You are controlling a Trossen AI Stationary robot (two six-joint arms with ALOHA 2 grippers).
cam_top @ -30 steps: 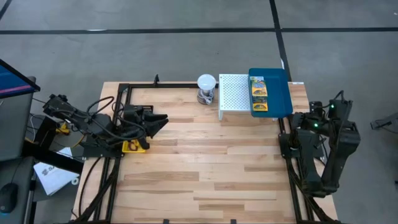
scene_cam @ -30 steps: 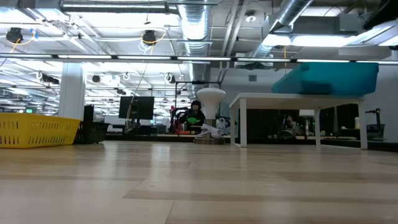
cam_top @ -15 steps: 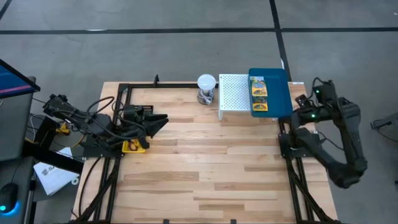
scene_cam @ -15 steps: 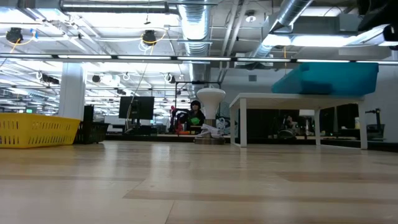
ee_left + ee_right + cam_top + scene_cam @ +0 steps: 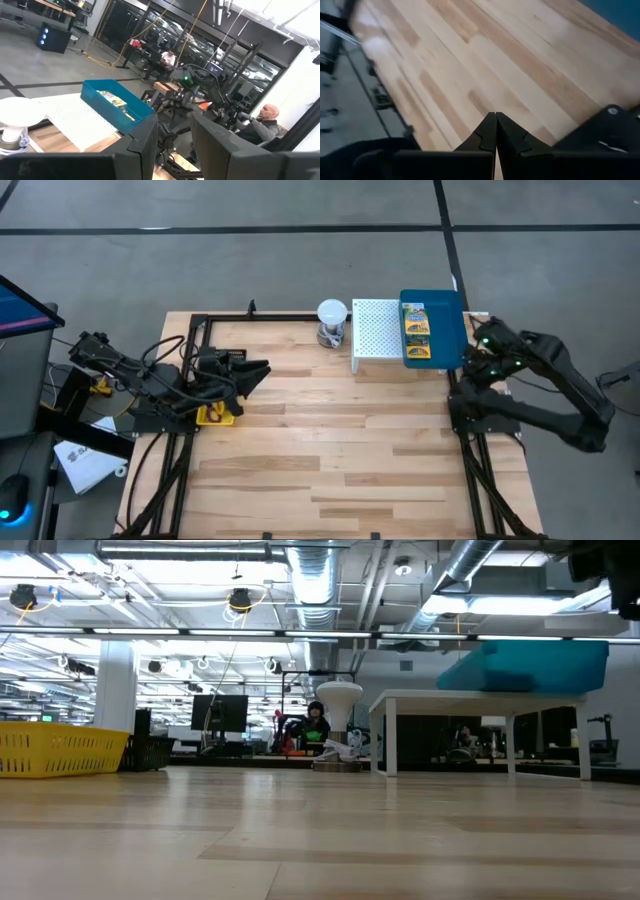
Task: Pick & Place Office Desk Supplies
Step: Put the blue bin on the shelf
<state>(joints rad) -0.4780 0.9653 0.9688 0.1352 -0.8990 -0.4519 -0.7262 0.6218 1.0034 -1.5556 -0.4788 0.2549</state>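
- We find the left gripper (image 5: 262, 369) at the table's (image 5: 330, 450) left side, pointing toward the middle. In its wrist view the two fingers (image 5: 145, 145) stand apart with a narrow gap, and nothing sits between them.
- We find the right gripper (image 5: 477, 340) at the table's right edge, just beside the tray (image 5: 447, 330). Its wrist view shows the fingertips pressed together over bare wood (nothing is gripped).
- The blue tray rests on the white stand (image 5: 376, 330) at the far right of the table. Printed packets (image 5: 416, 330) lie in a row along the tray's left side; we count about three, though the exact number is hard to tell.
- In the low view the tray (image 5: 530, 665) sits on top of the stand (image 5: 480, 700), well above the tabletop.
- A yellow bin (image 5: 60, 750) shows at the left of the low view; its spot in the high view is partly hidden by the left arm.
- The white ball-topped object (image 5: 332, 320) stands just left of the stand.
- The yellow bin stands partly under the left arm, near the table's left edge.
- A person (image 5: 262, 125) sits in the room beyond the table.
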